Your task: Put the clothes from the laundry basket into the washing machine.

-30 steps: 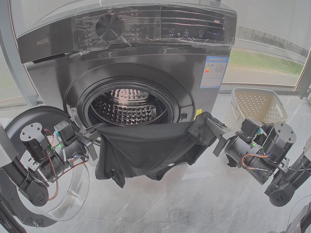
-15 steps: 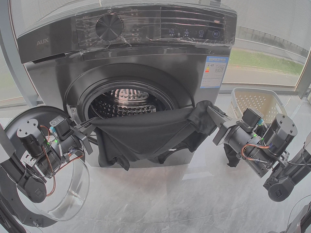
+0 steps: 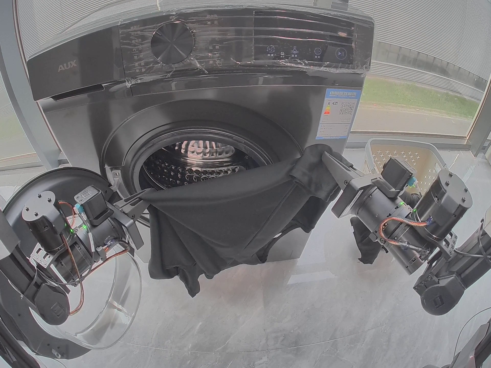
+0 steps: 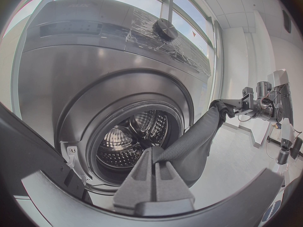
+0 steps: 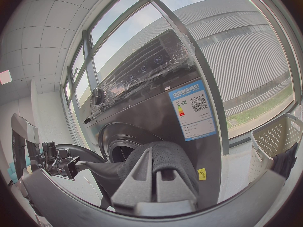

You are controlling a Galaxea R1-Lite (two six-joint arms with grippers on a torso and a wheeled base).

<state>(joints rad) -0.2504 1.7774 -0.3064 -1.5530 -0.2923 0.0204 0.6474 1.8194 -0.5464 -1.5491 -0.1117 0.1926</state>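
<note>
**Black garment spread across the machine's mouth, drum not yet fed**

Far left, the round door (image 3: 56,180) stood swung wide open. Just beside it, the left gripper (image 3: 139,202) was clamped on one end of the black garment (image 3: 225,215), low at the left rim of the opening. The cloth ran taut across the lower half of the washing machine (image 3: 215,103) mouth. Its loose bulk hung down over the front panel toward the floor. On the other side, the right gripper (image 3: 330,160) was pinched on the bunched end, higher up and just past the opening's right rim.

By my read, this was the loading step: the garment was at the mouth but wholly outside it. The spread looked wider than the opening. So the next move called for bringing the two ends closer together and pushing both forward past the rim. The hanging part needed lifting over the lower lip before either claw let go.

Containers now. The drum (image 3: 204,172) showed bare perforated steel, with no clothing inside. At far right, the laundry basket (image 3: 404,162) stood on the floor by the machine's right side. A dark cloth (image 5: 285,161) was draped at its rim, so more work appeared to be left.
</note>
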